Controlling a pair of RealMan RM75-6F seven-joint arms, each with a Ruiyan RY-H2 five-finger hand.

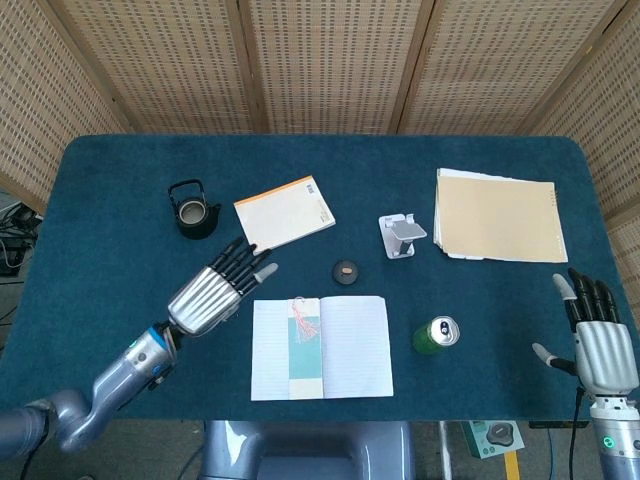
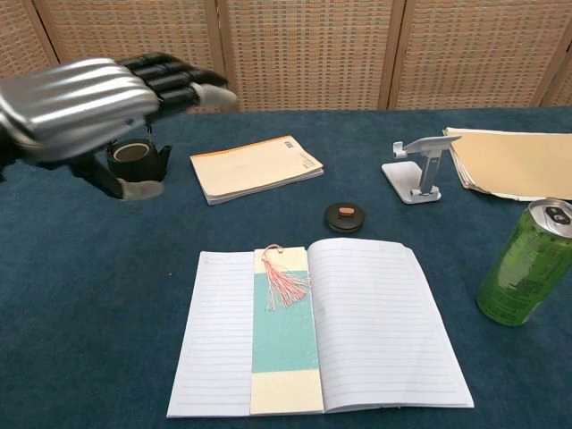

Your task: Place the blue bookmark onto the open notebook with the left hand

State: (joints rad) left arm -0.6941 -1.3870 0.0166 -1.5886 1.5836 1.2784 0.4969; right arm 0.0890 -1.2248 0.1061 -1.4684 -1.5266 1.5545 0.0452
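Observation:
The open notebook (image 1: 350, 346) (image 2: 375, 331) lies near the table's front edge, its lined pages up. The blue bookmark (image 1: 305, 345) (image 2: 285, 344) rests along its left page beside the spine, with a pink tassel (image 2: 285, 284) at its far end. My left hand (image 1: 212, 291) (image 2: 89, 94) hovers above and to the left of the notebook, fingers spread, holding nothing and touching nothing. My right hand (image 1: 594, 340) stands at the table's right front corner, fingers apart and empty; the chest view does not show it.
A black teapot (image 1: 193, 209) (image 2: 136, 158) sits at the back left, partly behind my left hand in the chest view. An orange-edged notepad (image 1: 284, 214), a small dark disc (image 1: 345, 271), a phone stand (image 1: 402, 236), a paper stack (image 1: 498, 216) and a green can (image 1: 437, 336) lie around.

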